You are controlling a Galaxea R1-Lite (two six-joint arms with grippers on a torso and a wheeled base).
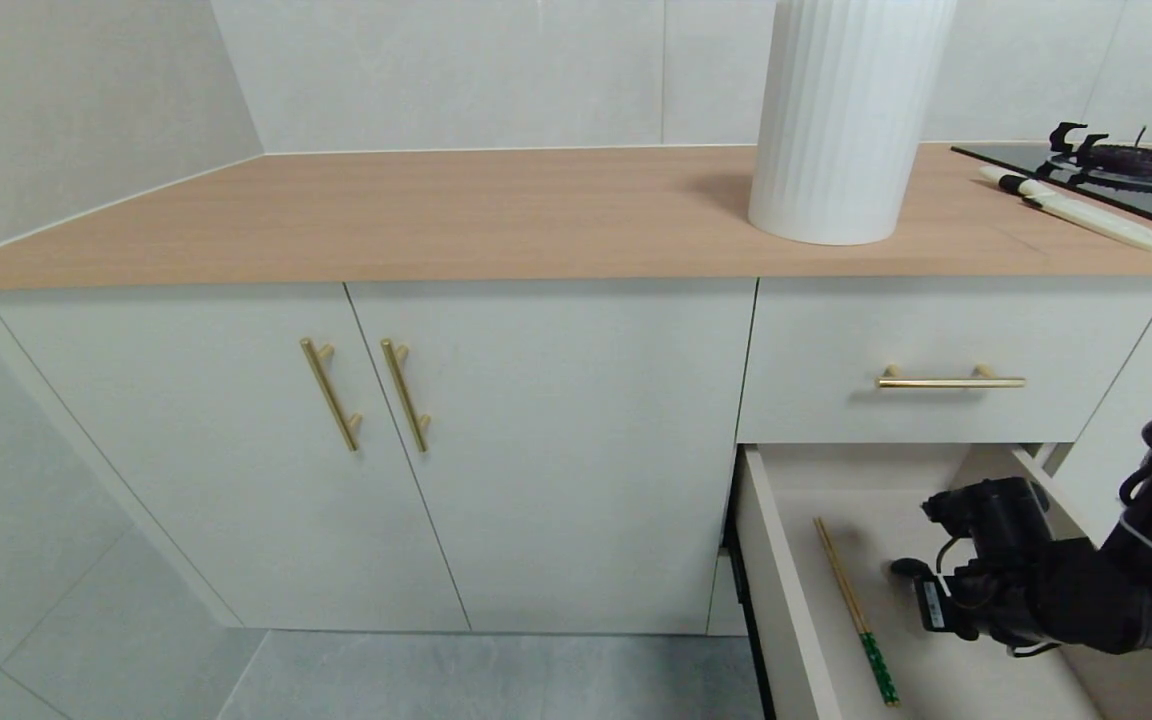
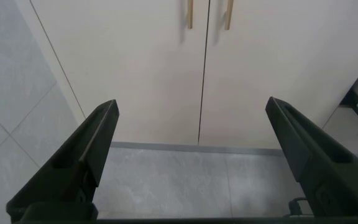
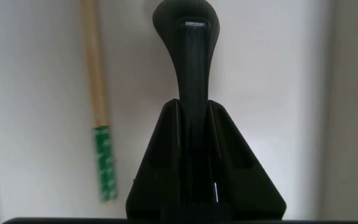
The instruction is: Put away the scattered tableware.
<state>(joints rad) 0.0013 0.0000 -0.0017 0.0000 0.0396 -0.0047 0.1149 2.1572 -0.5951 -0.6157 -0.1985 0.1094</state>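
The lower drawer [image 1: 784, 590] stands pulled open, and the right hand [image 1: 941, 590] hangs over its inside, clamped narrow on a black utensil [image 1: 904, 567]. In the right wrist view that hand [image 3: 194, 115] pinches the utensil's handle, and the rounded end [image 3: 185, 25] juts out beyond the fingertips above the drawer's pale floor [image 3: 36, 93]; whether the end touches the floor cannot be told. A pair of wooden chopsticks [image 1: 851, 610] with green ends lies flat inside the drawer, beside its wall on the robot's left and just apart from the utensil. A closed upper drawer [image 1: 951, 381] with a gold bar handle sits directly above the open drawer. On the table [image 1: 436, 215] above the drawer stands a white ribbed vase [image 1: 841, 120], upright. A pale knife [image 1: 1076, 208] lies on the table above the drawer's right end, at the edge of a stove [image 1: 1126, 165]. Left of the drawer, the left hand [image 2: 191, 109] is spread wide and holds nothing, facing the shut cabinet doors [image 2: 166, 74] above the floor.
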